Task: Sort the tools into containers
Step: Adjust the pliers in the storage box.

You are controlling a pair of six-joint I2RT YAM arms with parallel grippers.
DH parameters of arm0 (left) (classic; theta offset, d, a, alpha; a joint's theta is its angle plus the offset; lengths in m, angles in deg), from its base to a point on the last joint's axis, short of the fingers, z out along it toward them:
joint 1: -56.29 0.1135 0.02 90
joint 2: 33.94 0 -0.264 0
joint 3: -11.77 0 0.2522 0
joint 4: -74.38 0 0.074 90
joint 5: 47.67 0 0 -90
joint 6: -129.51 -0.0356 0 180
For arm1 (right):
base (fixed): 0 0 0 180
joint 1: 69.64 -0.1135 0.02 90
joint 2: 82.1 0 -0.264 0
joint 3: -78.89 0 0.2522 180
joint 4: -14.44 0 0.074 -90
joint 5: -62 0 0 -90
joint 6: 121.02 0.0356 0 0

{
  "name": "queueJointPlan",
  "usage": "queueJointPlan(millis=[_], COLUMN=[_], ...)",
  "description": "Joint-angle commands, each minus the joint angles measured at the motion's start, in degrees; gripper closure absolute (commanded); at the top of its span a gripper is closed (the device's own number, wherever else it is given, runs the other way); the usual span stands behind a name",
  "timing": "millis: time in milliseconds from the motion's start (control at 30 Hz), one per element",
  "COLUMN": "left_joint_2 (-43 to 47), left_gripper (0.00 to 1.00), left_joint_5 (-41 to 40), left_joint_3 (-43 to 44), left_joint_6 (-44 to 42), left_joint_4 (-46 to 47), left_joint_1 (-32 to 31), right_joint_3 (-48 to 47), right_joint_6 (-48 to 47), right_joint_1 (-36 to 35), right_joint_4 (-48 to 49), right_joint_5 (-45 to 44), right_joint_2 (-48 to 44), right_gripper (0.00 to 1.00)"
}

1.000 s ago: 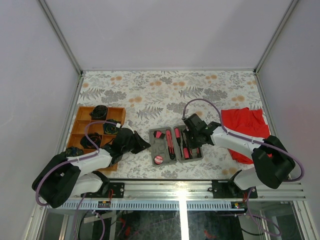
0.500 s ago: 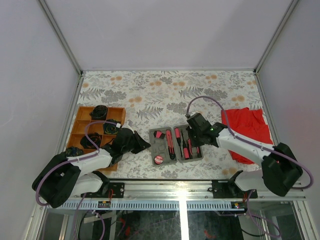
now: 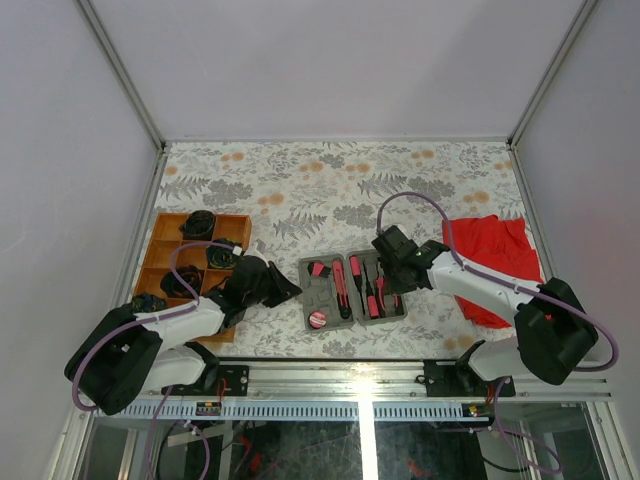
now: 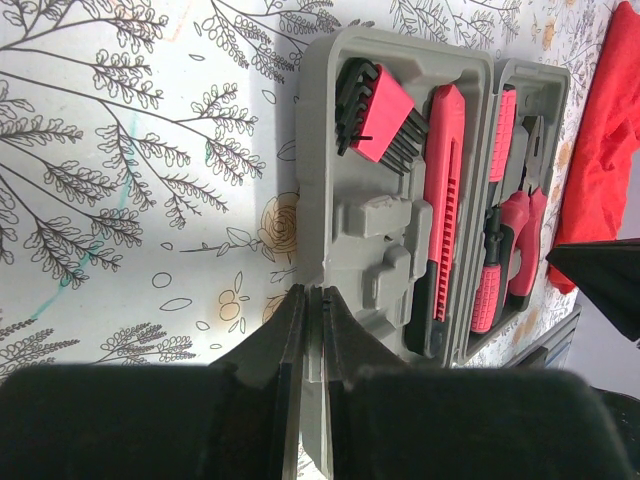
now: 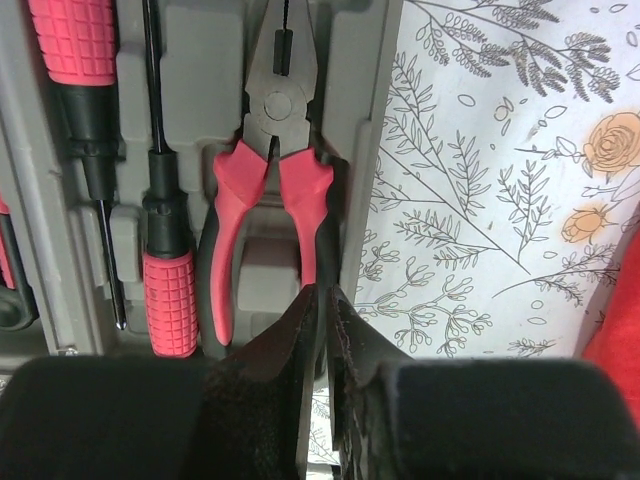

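Right gripper (image 5: 322,300), fingers pressed nearly together with nothing visible between them, sits at the right handle of the pliers (image 5: 268,200), seemingly to seat them in their recess of the grey tool case (image 3: 312,297); left gripper (image 4: 313,310) pinches the case's left rim, likely steadying it.

Left end effector (image 4: 312,295) and right end effector (image 5: 326,295) are both closed.

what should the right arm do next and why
Probably lift the right tool straight up and clear of the case. The pliers already lie in their recess. The tool's fingers look closed with nothing between them, and they sit low by the case's right rim, where a sideways move might knock it.
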Motion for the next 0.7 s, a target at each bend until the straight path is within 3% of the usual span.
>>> queueJointPlan(millis=[0, 500, 667], left_joint_2=[-1.0, -1.8, -0.7], left_gripper=[1.0, 1.0, 1.0], left_joint_5=[0.3, 1.1, 0.8], left_joint_3=[0.4, 0.3, -0.2], left_joint_6=[0.0, -0.2, 0.0], left_joint_4=[-2.4, -1.7, -2.0], left_joint_1=[-0.1, -0.2, -0.1], right_joint_3=[0.2, 1.0, -0.2], right_joint_6=[-0.1, -0.7, -0.8], right_joint_1=[0.8, 1.4, 1.4], right_joint_4=[0.0, 0.7, 0.5], right_joint_5=[1.2, 6.9, 3.2], right_joint_2=[1.8, 11.6, 5.9], right_gripper=[0.87, 0.93, 0.8])
